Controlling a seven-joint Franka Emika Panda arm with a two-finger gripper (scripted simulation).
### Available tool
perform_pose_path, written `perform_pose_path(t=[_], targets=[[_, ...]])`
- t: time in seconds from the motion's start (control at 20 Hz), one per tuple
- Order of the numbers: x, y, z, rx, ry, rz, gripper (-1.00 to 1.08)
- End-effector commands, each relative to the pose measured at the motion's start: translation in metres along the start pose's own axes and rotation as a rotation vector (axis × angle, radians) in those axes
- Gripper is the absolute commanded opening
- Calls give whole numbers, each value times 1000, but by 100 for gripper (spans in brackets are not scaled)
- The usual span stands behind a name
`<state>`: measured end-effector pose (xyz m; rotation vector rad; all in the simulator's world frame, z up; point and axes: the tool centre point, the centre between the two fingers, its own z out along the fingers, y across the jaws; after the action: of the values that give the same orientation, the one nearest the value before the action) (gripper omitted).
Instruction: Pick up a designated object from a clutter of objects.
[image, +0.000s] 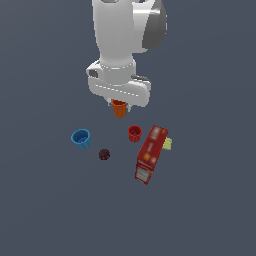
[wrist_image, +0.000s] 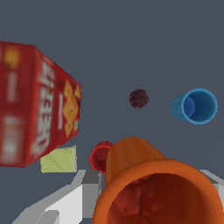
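Holding the small orange tapered cup (image: 119, 108) between our gripper (image: 119, 106) fingers, pinched on its sides, we carry it rim-toward-wrist, long axis in line with the fingers, at eleven o'clock from the red cup (image: 134, 133) in the exterior view.

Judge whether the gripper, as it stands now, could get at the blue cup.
Probably not yet: the gripper appears shut on the orange cup, so its jaws are occupied. The blue cup itself stands apart, nothing crowding it.
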<state>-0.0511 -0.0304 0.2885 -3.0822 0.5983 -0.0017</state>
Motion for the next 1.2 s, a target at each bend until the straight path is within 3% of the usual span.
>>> perform_pose_path(t=[0.0,0.6,1.15], targets=[[9,5,-24,0,0,0,-100],[51,21,-119,-2,0,0,-100],[68,27,-153,-2,-1,0,-100]])
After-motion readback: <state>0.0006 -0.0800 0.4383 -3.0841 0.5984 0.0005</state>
